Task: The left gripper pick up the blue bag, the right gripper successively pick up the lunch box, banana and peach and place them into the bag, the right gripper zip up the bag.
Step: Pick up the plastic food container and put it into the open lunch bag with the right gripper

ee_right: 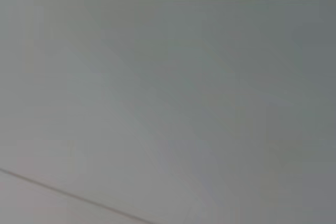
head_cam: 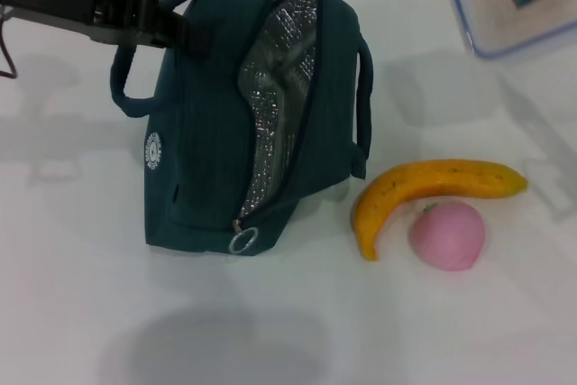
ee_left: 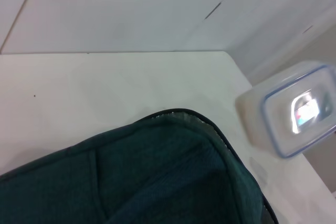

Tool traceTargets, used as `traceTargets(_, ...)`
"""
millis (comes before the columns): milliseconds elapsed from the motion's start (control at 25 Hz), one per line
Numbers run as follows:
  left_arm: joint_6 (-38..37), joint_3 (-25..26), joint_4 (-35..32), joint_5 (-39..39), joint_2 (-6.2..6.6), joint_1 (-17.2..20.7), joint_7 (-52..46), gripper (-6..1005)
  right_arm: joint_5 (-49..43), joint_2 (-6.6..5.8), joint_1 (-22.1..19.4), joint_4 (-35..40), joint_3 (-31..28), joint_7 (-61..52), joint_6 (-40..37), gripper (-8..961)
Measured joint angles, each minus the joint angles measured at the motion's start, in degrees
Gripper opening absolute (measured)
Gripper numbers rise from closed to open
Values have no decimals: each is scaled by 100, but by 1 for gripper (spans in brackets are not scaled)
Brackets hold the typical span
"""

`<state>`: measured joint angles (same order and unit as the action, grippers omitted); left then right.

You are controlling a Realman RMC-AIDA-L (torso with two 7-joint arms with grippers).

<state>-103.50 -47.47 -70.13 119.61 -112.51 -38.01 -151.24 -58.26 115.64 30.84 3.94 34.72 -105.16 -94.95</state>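
Note:
The dark teal-blue bag point(head_cam: 207, 132) stands upright on the white table point(head_cam: 81, 295), unzipped, with its silver lining showing. My left gripper point(head_cam: 185, 32) reaches in from the left and is shut on the bag's upper left side. The bag's top also fills the lower part of the left wrist view point(ee_left: 157, 177). The clear lunch box point(head_cam: 518, 2) with a blue-rimmed lid is at the far right, seemingly raised above the table; it also shows in the left wrist view point(ee_left: 294, 111). The banana point(head_cam: 424, 185) and the pink peach point(head_cam: 448, 234) lie touching, right of the bag. My right gripper is out of view.
The zipper's ring pull point(head_cam: 243, 241) hangs at the bag's lower front corner. The second handle point(head_cam: 363, 105) hangs on the bag's right side. The right wrist view shows only a plain grey surface.

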Motion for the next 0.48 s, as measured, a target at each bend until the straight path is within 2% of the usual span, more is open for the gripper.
traceTargets(160,7,1,34,-3,-19,-39,-10,36,123,15,335,15,4,-144,-291,96)
traceTargets(480,44,-1,297,28,-35,-217,27,35,93,57,1260,-112,132,-216,-327,96)
